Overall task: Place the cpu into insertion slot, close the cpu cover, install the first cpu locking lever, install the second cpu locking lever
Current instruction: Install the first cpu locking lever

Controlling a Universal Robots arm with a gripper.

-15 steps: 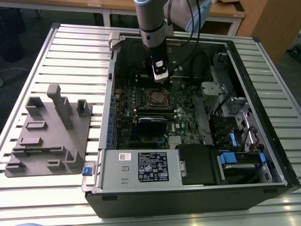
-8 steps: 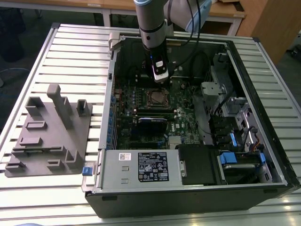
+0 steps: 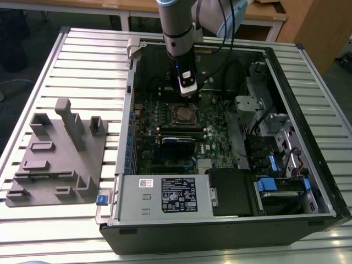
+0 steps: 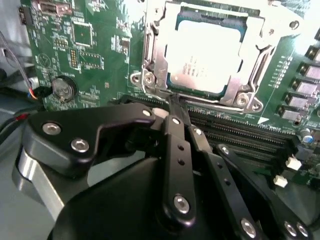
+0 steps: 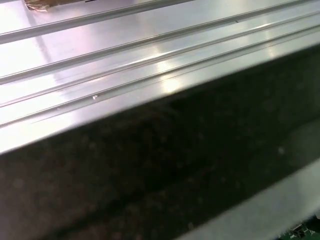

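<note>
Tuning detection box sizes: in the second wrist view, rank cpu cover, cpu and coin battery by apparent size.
1. cpu cover, framing the chip on all sides.
2. cpu.
3. coin battery, clearly the smallest.

Long black memory slots (image 4: 250,136) run just beside the gripper (image 4: 175,102), with a coin battery (image 4: 64,88) near it. A grey moulded fixture (image 3: 58,157) rests well apart on the slatted table (image 3: 88,60).
</note>
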